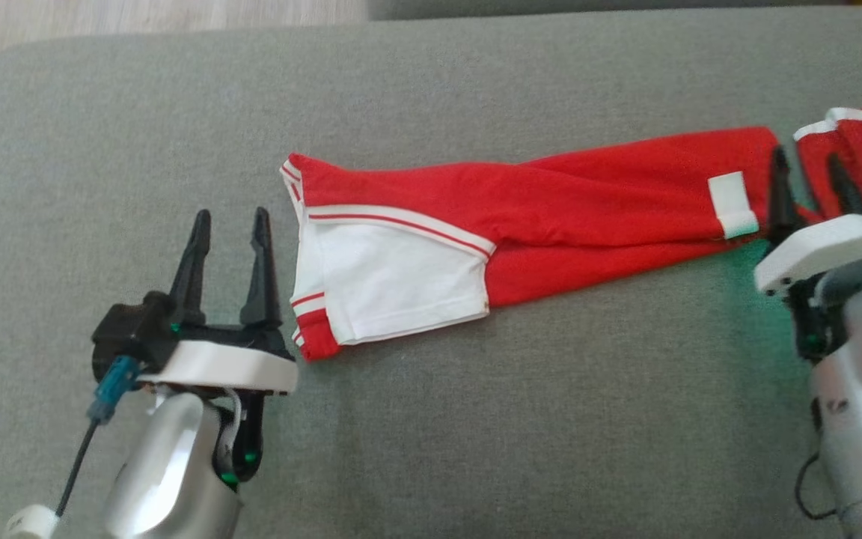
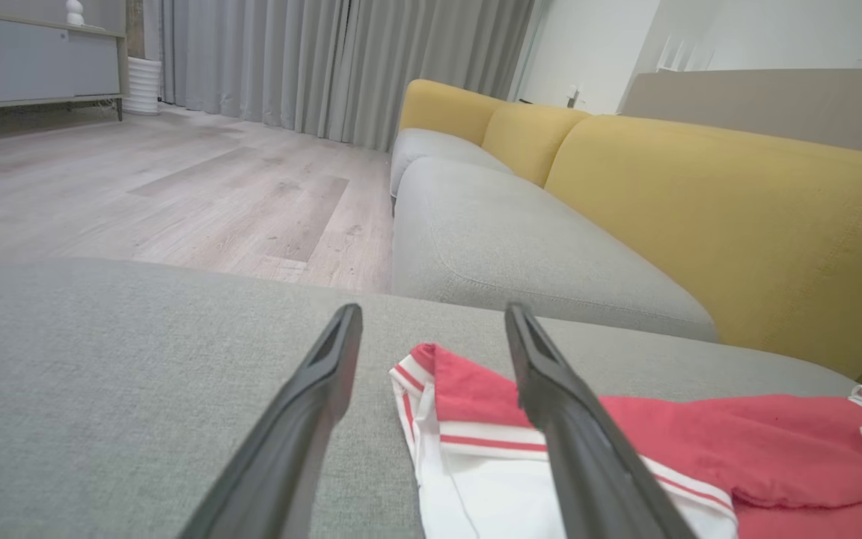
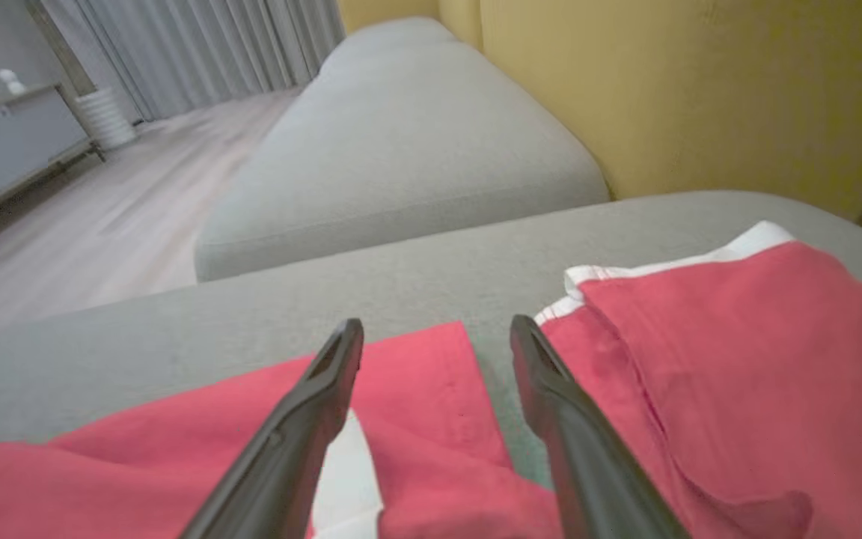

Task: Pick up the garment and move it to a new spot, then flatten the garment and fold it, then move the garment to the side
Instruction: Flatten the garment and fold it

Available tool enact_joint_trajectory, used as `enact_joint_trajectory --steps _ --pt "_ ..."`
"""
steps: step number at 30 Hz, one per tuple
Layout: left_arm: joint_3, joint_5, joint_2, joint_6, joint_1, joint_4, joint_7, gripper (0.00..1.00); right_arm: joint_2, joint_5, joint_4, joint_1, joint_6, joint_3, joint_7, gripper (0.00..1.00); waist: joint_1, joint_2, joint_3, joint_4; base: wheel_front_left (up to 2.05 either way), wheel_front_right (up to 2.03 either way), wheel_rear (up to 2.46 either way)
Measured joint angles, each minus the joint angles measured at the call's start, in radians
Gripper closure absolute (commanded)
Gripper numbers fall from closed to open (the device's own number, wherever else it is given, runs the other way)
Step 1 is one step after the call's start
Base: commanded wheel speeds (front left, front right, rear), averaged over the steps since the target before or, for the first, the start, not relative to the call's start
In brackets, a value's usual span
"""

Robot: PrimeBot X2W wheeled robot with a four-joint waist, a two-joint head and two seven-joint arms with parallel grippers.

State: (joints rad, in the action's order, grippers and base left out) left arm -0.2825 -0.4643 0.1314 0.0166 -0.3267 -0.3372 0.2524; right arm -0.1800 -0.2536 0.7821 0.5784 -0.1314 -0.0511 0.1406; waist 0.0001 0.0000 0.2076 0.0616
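Cushion (image 1: 476,419) of grey cloth is carrying everything in the head view, and the garment (image 1: 551,209) is lying across its middle as a long red band. Its long axis is running roughly 9 to 3 o'clock, tipping a little toward 2 at the right end. There a second red part with white trim is lying beside the main run at the frame edge. The 9 o'clock end is showing a white panel (image 1: 393,277) edged with red and white stripes, and that end is pointing toward the left gripper (image 1: 231,217).

The left gripper is sitting at about 8 o'clock in the frame, its fingers standing well apart and holding nothing. The striped end is lying just beside them at their 3 o'clock, seemingly clear of the nearer finger. The right gripper (image 1: 807,159) is sitting at 3 o'clock, fingers likewise spread and gripping nothing, and it is the nearer one. Its fingers are straddling the narrow grey gap between the long red run and the second part. Whether they are touching the cloth cannot be told. A small white patch (image 1: 732,203) is lying just at their 9 o'clock.

Judging from this, the coming move is likely turning on the right gripper alone closing on the cloth at the right end, the left staying open.
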Motion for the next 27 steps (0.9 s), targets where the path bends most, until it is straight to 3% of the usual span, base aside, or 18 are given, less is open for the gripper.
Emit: enact_joint_trajectory --steps 7,15,16,17,18,19,27 --pt "0.005 0.036 -0.034 0.038 -0.017 -0.038 0.000 0.00 0.016 0.090 0.197 0.058 0.000 -0.178 -0.062 0.00 0.0001 0.0000 0.030 0.031 0.00 0.00 0.00" --pt "0.037 0.060 -0.046 0.055 -0.022 -0.050 0.000 0.00 0.031 0.131 0.305 0.110 0.000 -0.234 -0.081 0.00 0.0000 0.0000 0.049 0.039 0.00 0.00 0.00" --pt "0.042 0.063 -0.048 0.055 -0.024 -0.051 0.000 0.00 0.032 0.131 0.311 0.118 0.000 -0.234 -0.081 0.07 0.0000 0.0000 0.051 0.038 0.00 0.00 0.00" --pt "0.047 0.063 -0.049 0.056 -0.028 -0.052 0.000 0.00 0.034 0.131 0.317 0.125 0.000 -0.234 -0.081 0.37 -0.0001 0.0000 0.054 0.038 0.00 0.00 0.00" --pt "0.051 0.065 -0.050 0.056 -0.032 -0.053 0.000 0.00 0.034 0.132 0.321 0.130 0.000 -0.234 -0.080 0.92 -0.0001 0.0000 0.056 0.037 0.00 0.00 0.00" --pt "0.055 0.070 -0.052 0.063 -0.037 -0.053 0.000 0.00 0.035 0.132 0.322 0.133 0.000 -0.231 -0.079 1.00 0.0000 0.0000 0.058 0.035 0.00 0.00 0.00" --pt "0.064 0.087 -0.067 0.073 -0.050 -0.062 0.000 0.00 0.028 0.141 0.316 0.141 0.000 -0.184 -0.014 1.00 0.0000 0.0000 0.053 0.012 0.00 0.00 0.00"
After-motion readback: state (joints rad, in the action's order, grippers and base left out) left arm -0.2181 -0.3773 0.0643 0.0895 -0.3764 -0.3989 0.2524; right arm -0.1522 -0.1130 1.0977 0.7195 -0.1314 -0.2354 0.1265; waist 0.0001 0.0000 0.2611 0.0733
